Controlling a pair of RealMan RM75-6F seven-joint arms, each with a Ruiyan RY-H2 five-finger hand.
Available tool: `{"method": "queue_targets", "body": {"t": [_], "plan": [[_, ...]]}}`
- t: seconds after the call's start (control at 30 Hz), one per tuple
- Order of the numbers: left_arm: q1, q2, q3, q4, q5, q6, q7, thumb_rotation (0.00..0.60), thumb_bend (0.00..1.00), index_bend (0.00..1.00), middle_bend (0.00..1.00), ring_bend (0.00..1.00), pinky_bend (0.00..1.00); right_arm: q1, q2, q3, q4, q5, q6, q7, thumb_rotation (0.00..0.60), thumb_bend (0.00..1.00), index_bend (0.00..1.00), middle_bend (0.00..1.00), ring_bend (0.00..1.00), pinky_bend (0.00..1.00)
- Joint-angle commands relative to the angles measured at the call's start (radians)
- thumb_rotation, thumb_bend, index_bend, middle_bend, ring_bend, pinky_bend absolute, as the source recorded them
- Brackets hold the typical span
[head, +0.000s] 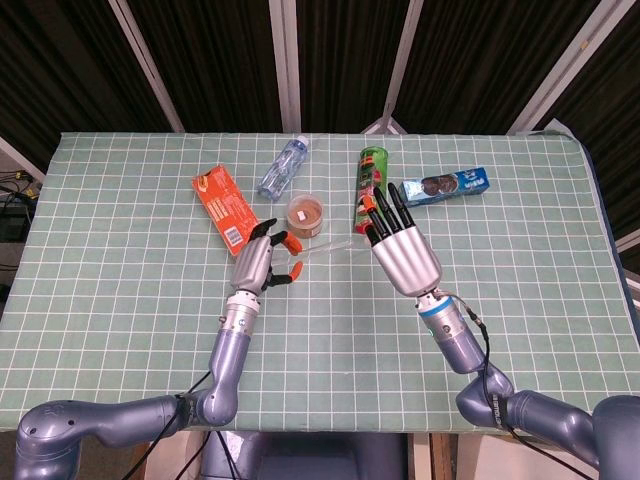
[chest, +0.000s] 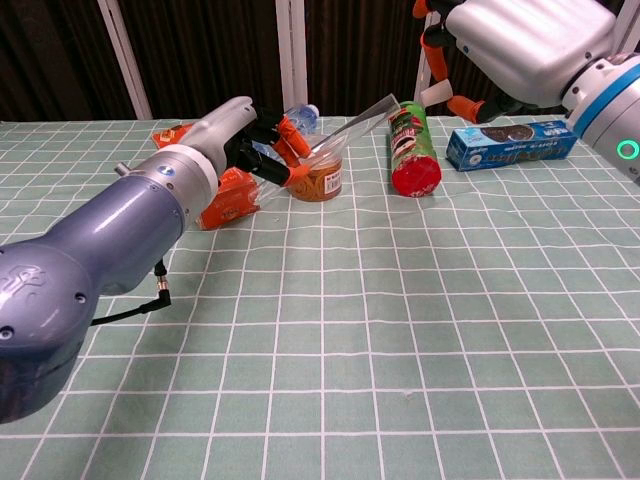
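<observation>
The left hand hovers over the green-checked surface with its orange-tipped fingers curled around the near end of a clear plastic strip; whether they actually grip it cannot be told. The strip slants up past a small cup of brown contents, which stands just beyond the fingers. An orange packet lies flat just left of the left hand, and a bottle lies on its side behind the cup. The right hand is raised above the surface, fingers spread and extended, holding a small white object, over the near end of a green can that lies on its side. A blue cookie box lies to the right of the can.
</observation>
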Motion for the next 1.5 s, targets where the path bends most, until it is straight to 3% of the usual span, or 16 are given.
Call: {"method": "queue_targets", "body": {"t": [0.03, 1.5], "plan": [[-0.001, -0.004, 0.0, -0.002, -0.001, 0.001, 0.003, 0.6, 0.68, 0.53, 0.48, 0.08, 0.0, 0.0, -0.002, 0.0, 0.001, 0.004, 0.001, -0.001, 0.6, 0.42, 0.6, 0.21, 0.09, 0.0], [-0.016, -0.047, -0.023, 0.008, -0.005, 0.016, 0.015, 0.6, 0.68, 0.53, 0.48, 0.08, 0.0, 0.004, -0.013, -0.011, -0.019, 0.012, 0.007, 0.006, 0.6, 0.42, 0.6, 0.21, 0.09, 0.0]]}}
